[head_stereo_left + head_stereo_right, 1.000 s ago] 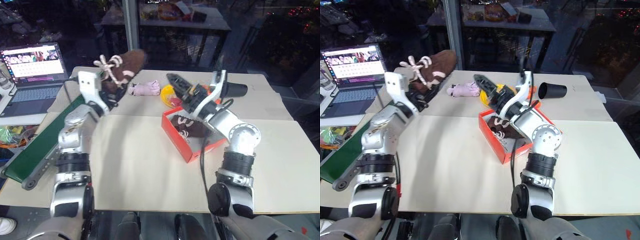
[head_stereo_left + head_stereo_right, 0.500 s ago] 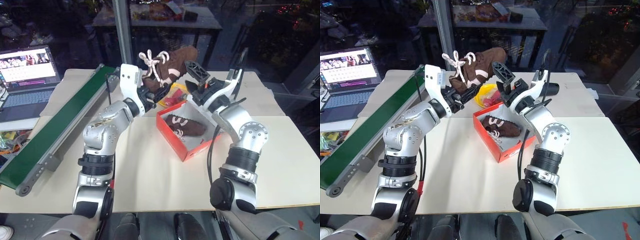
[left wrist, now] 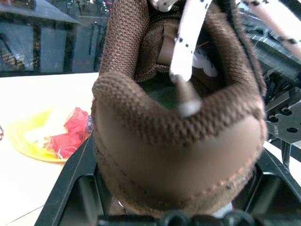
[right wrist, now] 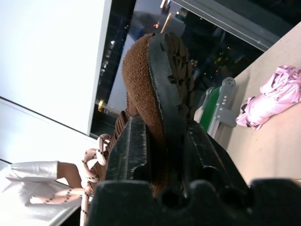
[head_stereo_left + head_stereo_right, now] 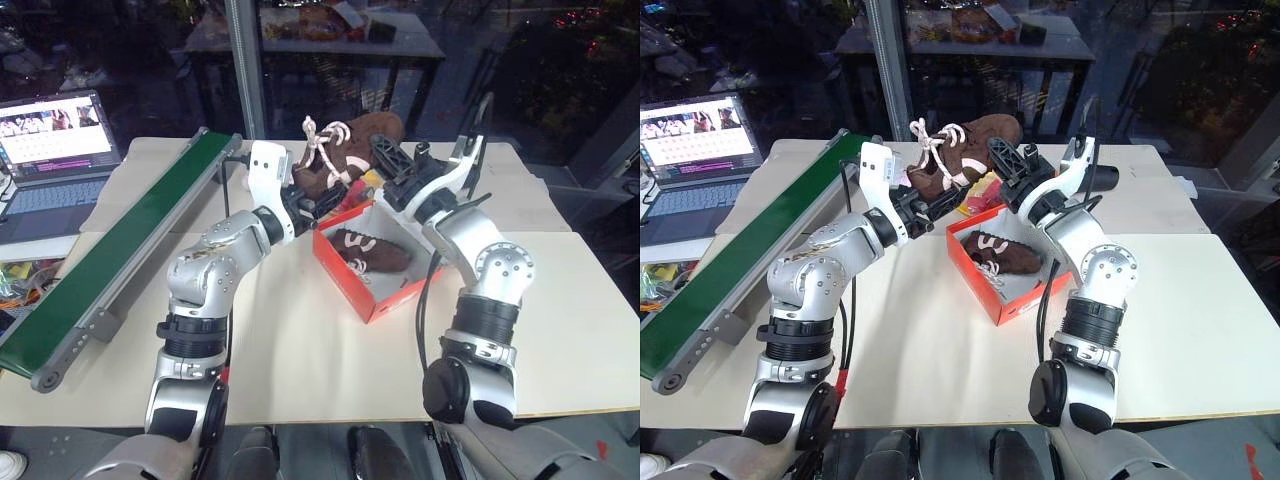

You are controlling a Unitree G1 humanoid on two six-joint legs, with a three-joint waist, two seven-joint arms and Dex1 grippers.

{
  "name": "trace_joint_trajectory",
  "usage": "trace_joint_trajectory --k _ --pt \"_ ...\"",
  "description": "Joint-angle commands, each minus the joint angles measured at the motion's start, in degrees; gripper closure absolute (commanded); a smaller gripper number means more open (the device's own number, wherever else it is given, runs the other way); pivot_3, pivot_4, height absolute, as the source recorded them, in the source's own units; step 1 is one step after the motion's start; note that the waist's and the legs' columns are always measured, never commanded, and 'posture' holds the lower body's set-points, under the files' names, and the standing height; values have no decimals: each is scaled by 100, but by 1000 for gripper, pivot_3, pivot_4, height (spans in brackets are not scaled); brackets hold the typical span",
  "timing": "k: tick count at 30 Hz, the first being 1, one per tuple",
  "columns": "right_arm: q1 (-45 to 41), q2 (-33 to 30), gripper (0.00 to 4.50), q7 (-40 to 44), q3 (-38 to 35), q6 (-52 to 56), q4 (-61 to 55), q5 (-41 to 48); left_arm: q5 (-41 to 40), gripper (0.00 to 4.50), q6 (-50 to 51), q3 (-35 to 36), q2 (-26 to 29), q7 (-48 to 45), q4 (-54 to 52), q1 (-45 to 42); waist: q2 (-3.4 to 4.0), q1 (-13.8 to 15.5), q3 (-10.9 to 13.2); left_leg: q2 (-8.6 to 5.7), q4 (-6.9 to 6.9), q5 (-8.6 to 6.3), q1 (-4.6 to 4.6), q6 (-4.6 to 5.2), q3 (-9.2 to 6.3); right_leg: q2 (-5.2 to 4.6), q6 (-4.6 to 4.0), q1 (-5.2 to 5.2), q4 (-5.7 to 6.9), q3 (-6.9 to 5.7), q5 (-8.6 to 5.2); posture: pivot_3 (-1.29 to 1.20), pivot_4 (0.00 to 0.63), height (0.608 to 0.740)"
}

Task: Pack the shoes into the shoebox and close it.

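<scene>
One brown shoe (image 5: 352, 140) with cream laces hangs in the air behind the shoebox, between both grippers. My right gripper (image 5: 392, 162) is shut on its toe, one finger on the sole (image 4: 169, 94) and one on the fuzzy upper. The shoe's heel (image 3: 178, 150) lies between the spread fingers (image 3: 70, 183) of my left gripper (image 5: 312, 195), which still grips it. The other shoe (image 5: 372, 250) lies inside the red-orange shoebox (image 5: 385, 300), which sits open on the table under the grippers.
A green conveyor belt (image 5: 120, 260) runs along the table's left side, with a laptop (image 5: 55, 130) beyond it. A yellow bowl (image 3: 42, 136) with red pieces and a pink plush bundle (image 4: 273, 94) lie behind the box. A black cup (image 5: 1105, 177) lies at the back right.
My left gripper carried the shoe rightward to the right gripper. The right gripper closed on the toe, and the left fingers stayed about as wide around the heel.
</scene>
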Motion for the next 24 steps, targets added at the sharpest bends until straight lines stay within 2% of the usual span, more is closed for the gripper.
trace_joint_trajectory --k 1,6,9,13,18,24 --pt "-95 -383 4101 280 276 -253 -113 -377 -122 0 -138 249 106 -16 -227 -129 1 -1 0 0 0 0 0 0 0 0 0 0 0 0 0 0 150 740" --pt "-314 -1403 4112 996 970 -566 -10 -1521 202 0 -457 615 900 -65 426 -196 8 -9 5 0 0 0 1 0 1 2 5 -2 -2 2 -4 0 150 740" --pt "-460 -2233 4112 1639 1449 -465 74 -2103 477 0 -714 875 1428 19 925 -169 18 -12 12 0 -3 0 0 0 2 3 5 -7 -3 6 -4 0 150 740" --pt "-475 -3073 4112 2476 2147 -180 206 -2687 577 0 -832 928 1624 5 1014 -33 20 9 16 0 -10 -1 -3 1 5 1 4 -11 -11 6 -5 0 150 740" --pt "-76 -3408 4112 3325 2868 144 30 -3049 595 0 -794 814 1450 60 736 169 19 51 16 -1 -9 -4 -4 4 10 -4 2 -5 -18 5 -3 0 150 740" --pt "227 -3438 4112 3718 3007 327 -170 -3213 549 0 -706 843 1393 146 500 313 17 93 18 -2 -4 -4 -8 4 11 -3 2 -11 -11 7 -3 0 150 740"
